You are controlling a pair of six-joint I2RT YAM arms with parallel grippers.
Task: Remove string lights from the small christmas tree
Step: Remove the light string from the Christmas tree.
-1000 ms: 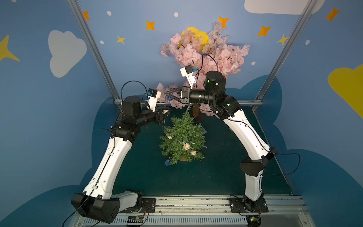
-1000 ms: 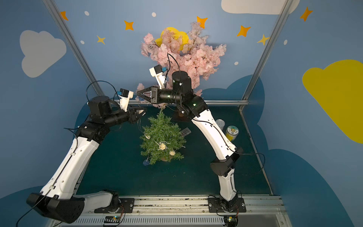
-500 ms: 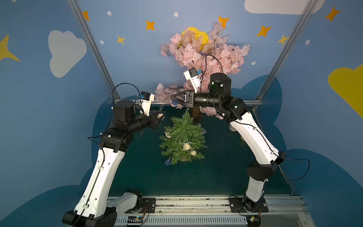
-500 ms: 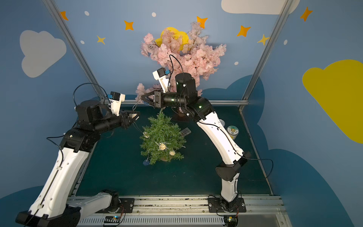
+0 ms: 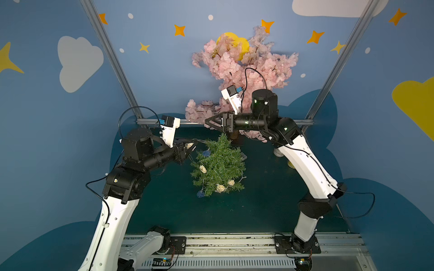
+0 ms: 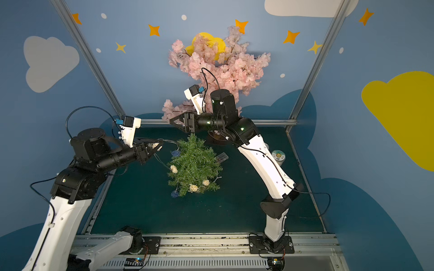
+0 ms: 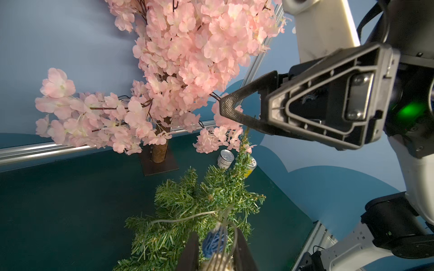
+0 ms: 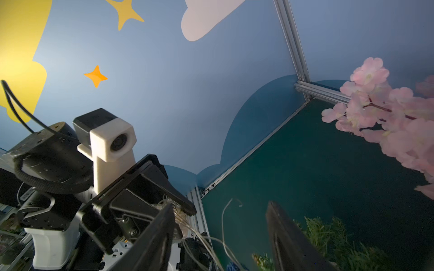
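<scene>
The small christmas tree [image 5: 219, 164] [image 6: 193, 164] stands mid-table, bushy and green. The string lights [image 5: 202, 169] [image 6: 173, 168] still wind around it, with cream and blue woven balls. Their clear battery box [image 6: 222, 157] lies beside the tree. My left gripper [image 5: 190, 146] [image 6: 157, 146] [image 7: 217, 254] hovers left of the treetop, shut on a cream ball and a bundle of wire strands. A blue ball [image 7: 213, 241] hangs just beyond it. My right gripper [image 5: 207, 123] [image 6: 172, 122] [image 8: 220, 218] stands open above the treetop, with nothing held.
A tall pink blossom tree [image 5: 242, 68] [image 7: 183, 58] on a dark square base stands at the back, close behind my right gripper. Two cans [image 6: 278, 156] [image 7: 225, 159] sit at the back right, partly behind the right arm. Blue walls enclose the table.
My right gripper has opened and drawn back a little to the right. My left gripper stayed shut on the strands and shifted down and to the left, away from the treetop.
</scene>
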